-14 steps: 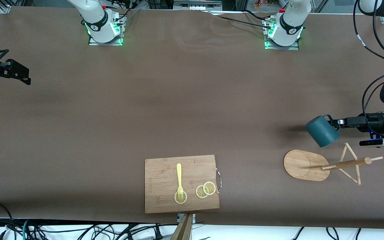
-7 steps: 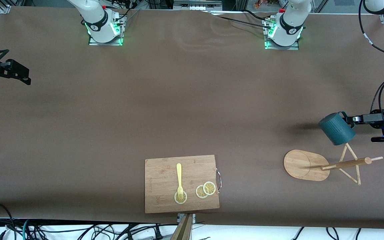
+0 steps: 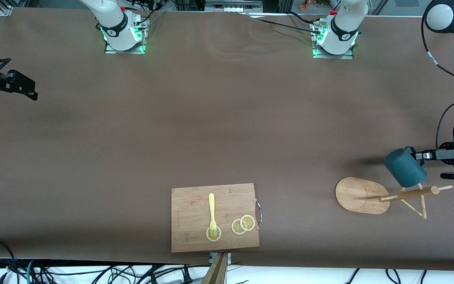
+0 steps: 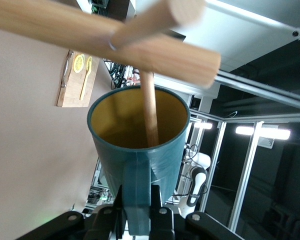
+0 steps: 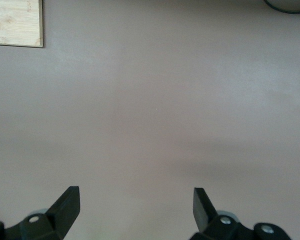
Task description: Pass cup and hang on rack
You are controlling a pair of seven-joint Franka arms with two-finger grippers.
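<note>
My left gripper (image 3: 418,156) is shut on the loop handle of the dark teal ribbed cup (image 3: 404,170) and holds it tilted in the air, over the upper pegs of the bamboo rack (image 3: 408,194). The rack's oval base (image 3: 355,195) sits near the left arm's end of the table. In the left wrist view my left gripper (image 4: 138,192) clamps the handle. The cup (image 4: 165,160) shows its yellowish inside, and a thin peg (image 4: 150,110) of the rack crosses the cup's mouth below the thick post (image 4: 90,30). My right gripper (image 3: 30,92) waits open and empty over the right arm's end of the table; it also shows in the right wrist view (image 5: 136,197).
A rectangular wooden cutting board (image 3: 195,205) lies at the table edge nearest the front camera, with a yellow fork (image 3: 211,211) and lemon slices (image 3: 243,225) on it. Its corner shows in the right wrist view (image 5: 15,22). Cables hang by the left arm.
My left gripper has carried the cup toward the left arm's end of the table and then over the rack. The cup now overlaps the rack's upper pegs. The right arm has not moved.
</note>
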